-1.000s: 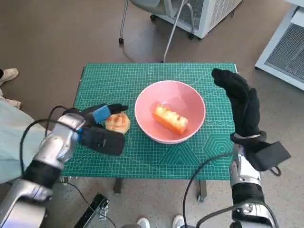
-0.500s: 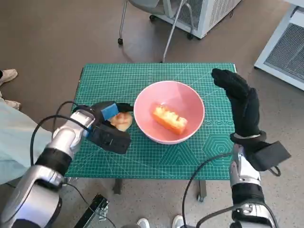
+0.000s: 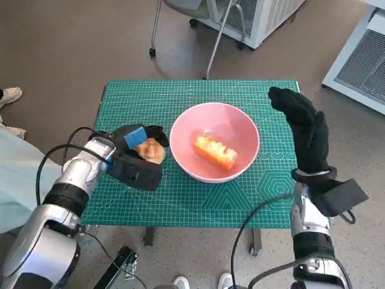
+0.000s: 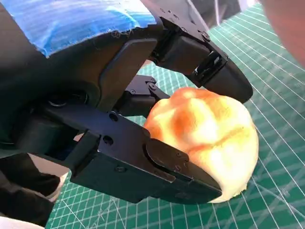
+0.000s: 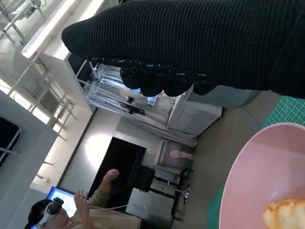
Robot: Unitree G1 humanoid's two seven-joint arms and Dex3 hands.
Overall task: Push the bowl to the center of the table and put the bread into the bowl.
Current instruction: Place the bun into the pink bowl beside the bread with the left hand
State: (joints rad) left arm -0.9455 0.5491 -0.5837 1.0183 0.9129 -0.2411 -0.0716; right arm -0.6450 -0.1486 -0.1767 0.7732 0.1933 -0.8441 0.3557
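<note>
I log these around the green cutting mat (image 3: 198,198): chair legs on castors (image 3: 180,27) beyond its far edge, beside a white vented unit (image 3: 264,15); a white cabinet (image 3: 361,60) off its far right corner; shoes (image 3: 11,94) to its left; a seated person (image 5: 86,210) farther off.

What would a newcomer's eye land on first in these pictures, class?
Most likely the pink bowl near the middle of the green cutting mat, with an oblong piece of bread already lying in it. Next, just left of the bowl, the left hand closes its fingers around a round golden bun. The gloved right hand hovers at the mat's right edge, holding nothing.
</note>
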